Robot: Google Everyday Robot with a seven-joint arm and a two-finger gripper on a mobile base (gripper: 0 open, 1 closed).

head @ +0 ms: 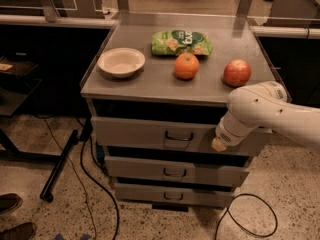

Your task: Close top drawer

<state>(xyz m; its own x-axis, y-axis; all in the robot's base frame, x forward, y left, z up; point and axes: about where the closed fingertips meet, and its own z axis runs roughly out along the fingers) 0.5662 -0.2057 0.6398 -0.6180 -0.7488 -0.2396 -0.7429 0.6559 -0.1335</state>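
Observation:
The top drawer (pixel 145 133) is a wide grey drawer with a dark loop handle (pixel 179 135) at its centre. It stands pulled out a little from the cabinet, with a dark gap above its front panel. My gripper (pixel 218 144), at the end of the white arm (pixel 265 111) coming in from the right, is at the drawer's front panel. It sits to the right of the handle and looks to be touching the panel.
On the cabinet top (pixel 150 84) are a white bowl (pixel 121 62), a green snack bag (pixel 181 42), an orange (pixel 186 66) and a red apple (pixel 237 73). Two lower drawers (pixel 172 172) sit below. Cables (pixel 95 184), a black stand leg (pixel 57 169) and shoes (pixel 12 204) are on the floor at left.

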